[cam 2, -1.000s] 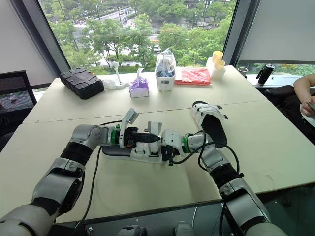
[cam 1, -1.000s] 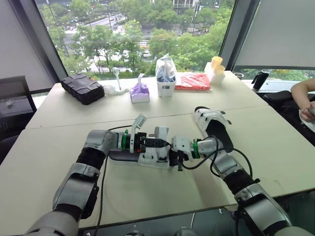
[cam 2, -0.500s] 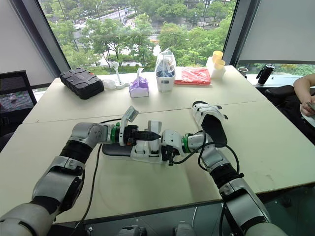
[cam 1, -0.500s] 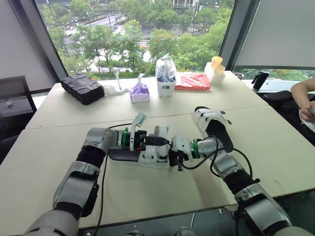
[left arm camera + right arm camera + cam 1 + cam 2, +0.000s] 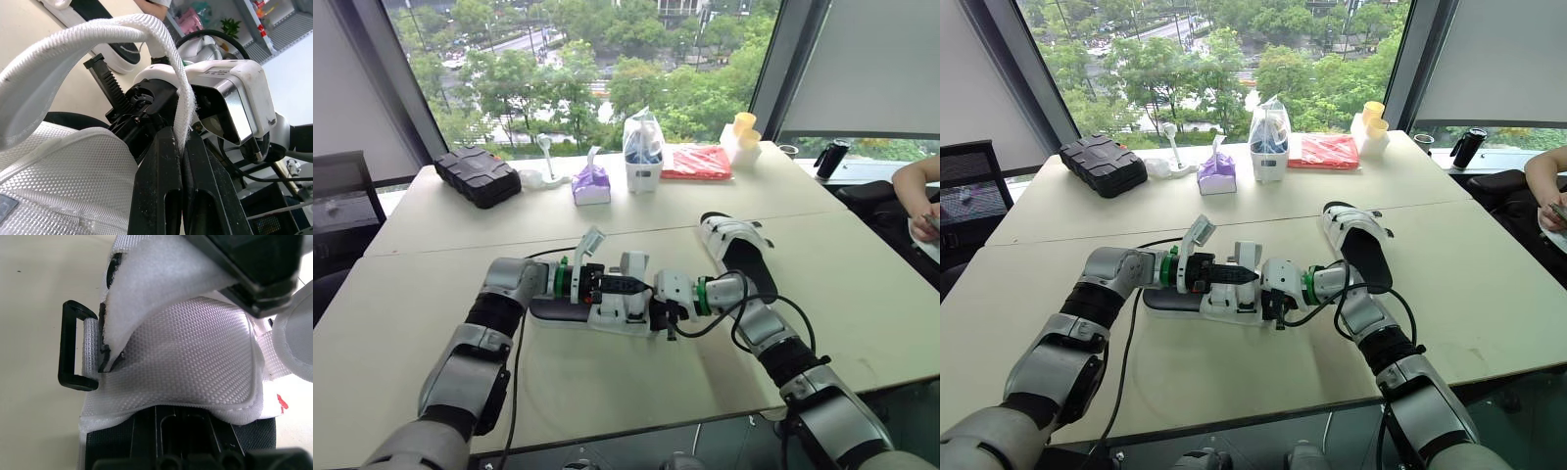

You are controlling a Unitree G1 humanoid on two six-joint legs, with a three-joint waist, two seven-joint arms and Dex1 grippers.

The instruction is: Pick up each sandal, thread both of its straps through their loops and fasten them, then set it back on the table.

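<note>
A white sandal with a black sole [image 5: 570, 309] lies mid-table between my two grippers. My left gripper [image 5: 628, 284] is shut on one of its white straps [image 5: 98, 39], which arches up over the mesh flap [image 5: 195, 357]. The other strap [image 5: 590, 241] sticks up free behind it. My right gripper [image 5: 658, 313] meets the sandal from the opposite side, with its fingers together and their tips hidden under the flap. A black loop [image 5: 73, 352] juts out beside the flap with nothing through it. The second sandal [image 5: 739, 257] lies flat further right.
Along the far edge stand a black case [image 5: 477, 176], a purple tissue pack [image 5: 591, 184], a clear bag of bottles [image 5: 643, 152], a red packet [image 5: 696, 162] and yellow cups [image 5: 742, 132]. A person's arm [image 5: 915, 186] rests at the right.
</note>
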